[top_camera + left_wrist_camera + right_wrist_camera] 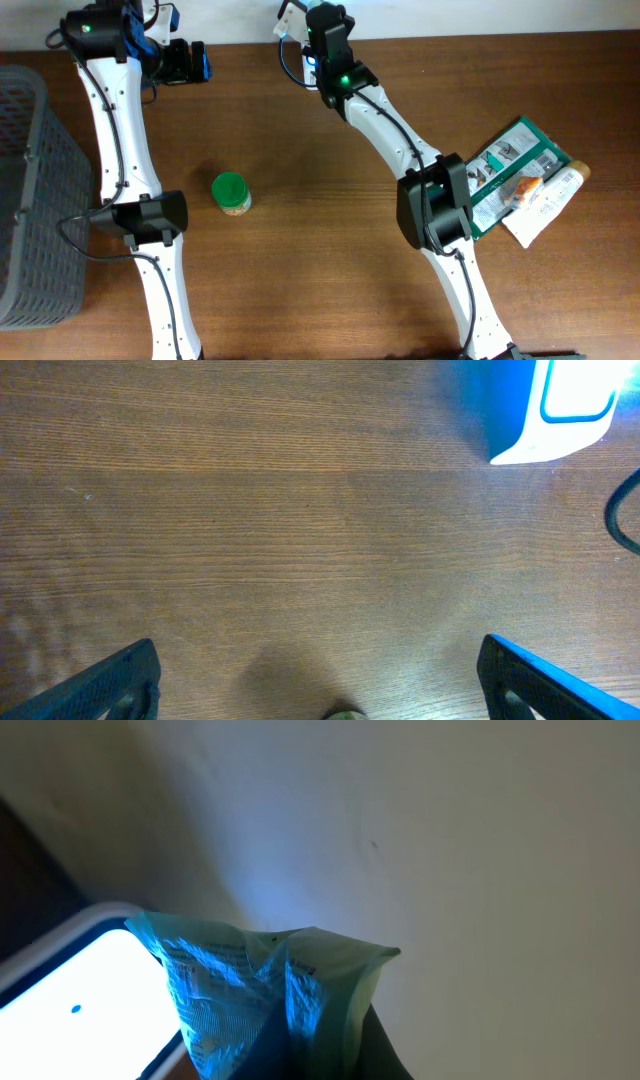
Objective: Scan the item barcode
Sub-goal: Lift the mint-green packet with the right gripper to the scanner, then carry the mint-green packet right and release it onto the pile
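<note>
Right gripper [312, 20] clamped on crinkled packet [270, 990], long axis straight out from jaws, free end toward wall [450, 840], beside glowing scanner [70, 990]. Left gripper [320, 690] agape.

My table [320, 215] reads as brown wood, matt, with fine straight grain. At the left edge of the overhead frame the basket [30, 180] looks like grey plastic mesh. The jar [232, 194] carries a smooth green plastic lid. In the right wrist view the pouch [260, 990] is thin, crinkled, faintly glossy film. The scanner [545, 410], upper right of the left wrist view, is smooth blue-and-white plastic.
</note>
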You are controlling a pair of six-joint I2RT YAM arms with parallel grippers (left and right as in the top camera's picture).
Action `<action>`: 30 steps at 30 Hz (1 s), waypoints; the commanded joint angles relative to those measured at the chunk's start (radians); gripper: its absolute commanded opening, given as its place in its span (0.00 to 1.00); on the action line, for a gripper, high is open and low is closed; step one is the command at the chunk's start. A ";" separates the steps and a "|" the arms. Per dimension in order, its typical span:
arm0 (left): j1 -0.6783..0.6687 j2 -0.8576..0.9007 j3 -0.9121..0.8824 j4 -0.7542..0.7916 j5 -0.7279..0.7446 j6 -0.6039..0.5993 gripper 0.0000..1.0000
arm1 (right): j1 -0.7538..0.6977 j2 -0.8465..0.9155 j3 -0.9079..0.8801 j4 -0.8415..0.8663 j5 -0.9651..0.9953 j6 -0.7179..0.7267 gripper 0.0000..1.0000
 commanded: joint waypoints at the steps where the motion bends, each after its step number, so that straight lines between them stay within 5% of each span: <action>1: 0.001 0.006 0.016 -0.002 -0.003 0.005 0.99 | 0.008 -0.153 0.000 -0.027 0.002 0.164 0.04; 6: 0.001 0.006 0.016 -0.002 -0.003 0.005 0.99 | 0.008 -0.302 0.000 -0.249 -0.067 0.373 0.04; 16: 0.001 0.006 0.016 -0.002 -0.003 0.005 0.99 | -0.029 -0.605 0.000 -0.966 -0.182 1.001 0.04; 25: 0.001 0.006 0.016 -0.002 -0.003 0.005 0.99 | -0.266 -0.669 -0.011 -1.592 -0.264 1.222 0.04; 30: 0.001 0.006 0.016 -0.002 -0.003 0.005 0.99 | -0.409 -0.658 -0.188 -1.629 -0.275 1.221 0.04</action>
